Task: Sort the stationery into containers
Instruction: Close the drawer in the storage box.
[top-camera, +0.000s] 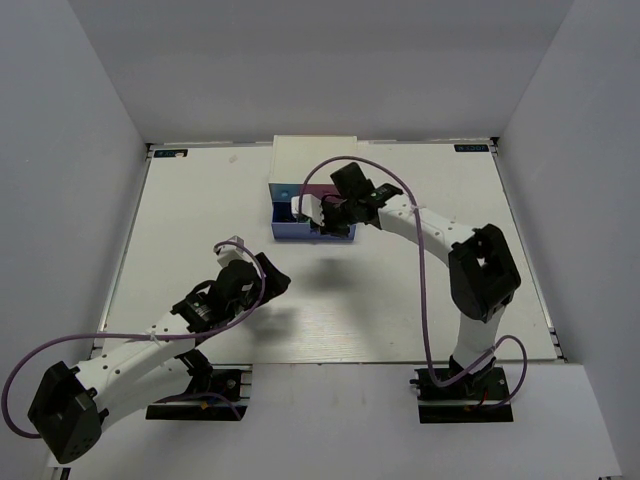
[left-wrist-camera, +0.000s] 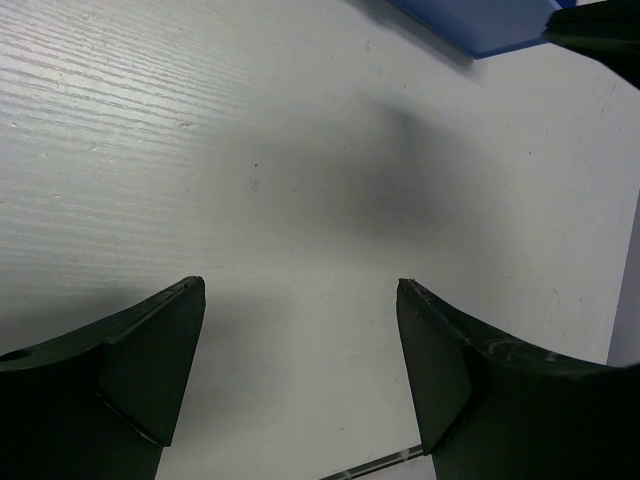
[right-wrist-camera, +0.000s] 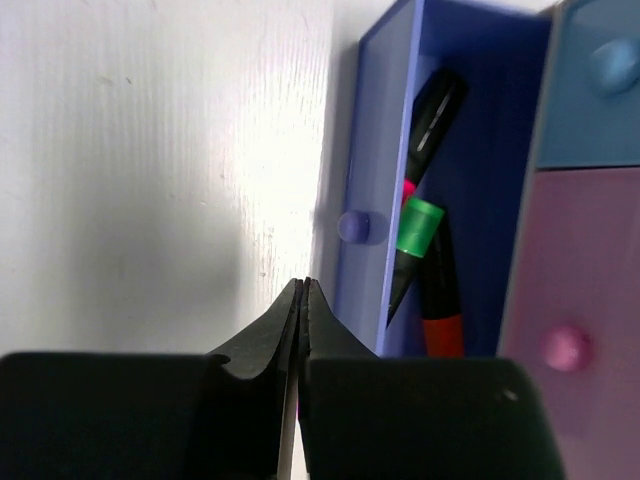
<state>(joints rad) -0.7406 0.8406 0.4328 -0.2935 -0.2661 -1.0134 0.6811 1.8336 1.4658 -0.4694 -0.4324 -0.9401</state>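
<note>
The markers (right-wrist-camera: 420, 225) lie in the open drawer (right-wrist-camera: 360, 150) just beside the right hand (right-wrist-camera: 303, 285).
It is pressed together; the left hand (left-wrist-camera: 300, 288) is spread, well apart.

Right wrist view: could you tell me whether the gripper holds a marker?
No, the right gripper is shut empty; markers lie in the drawer.

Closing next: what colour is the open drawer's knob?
Knob is blue-purple, like its drawer; best in right wrist view.
</note>
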